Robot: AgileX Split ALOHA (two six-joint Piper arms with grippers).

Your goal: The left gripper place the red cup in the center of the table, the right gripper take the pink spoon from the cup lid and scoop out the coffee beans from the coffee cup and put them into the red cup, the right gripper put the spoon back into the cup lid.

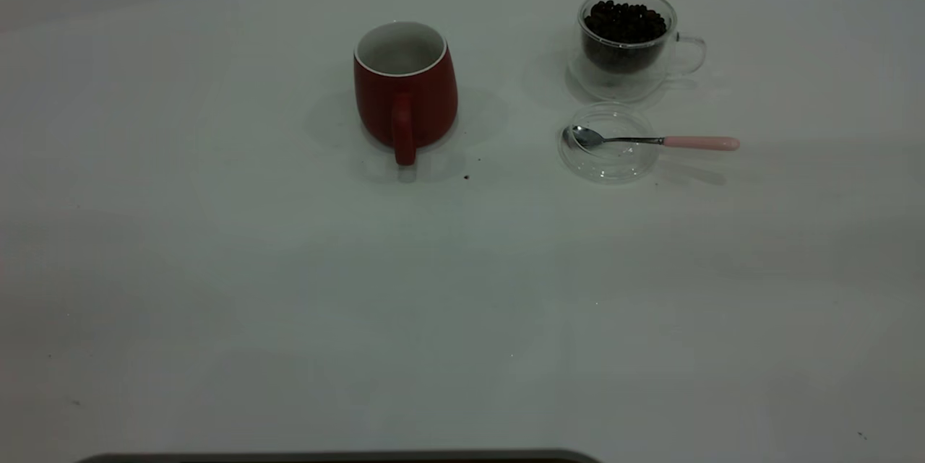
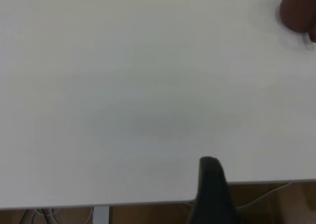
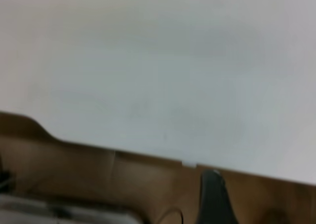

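The red cup (image 1: 405, 87) stands upright near the table's middle, handle toward the camera; its white inside shows no beans. It also shows at the corner of the left wrist view (image 2: 298, 9). To its right a clear glass coffee cup (image 1: 625, 37) holds dark coffee beans. In front of that lies the clear cup lid (image 1: 609, 144), with the spoon (image 1: 654, 140) resting in it and its pink handle sticking out to the right. Neither arm shows in the exterior view. My left gripper (image 2: 212, 189) hangs at the table's edge, far from the red cup. My right gripper (image 3: 213, 199) hangs just off the table's edge.
A small dark speck (image 1: 466, 177) lies on the white table (image 1: 289, 290) just right of the red cup's handle. Below the table edge the wrist views show brown floor (image 3: 98, 184) and cables (image 2: 44, 215).
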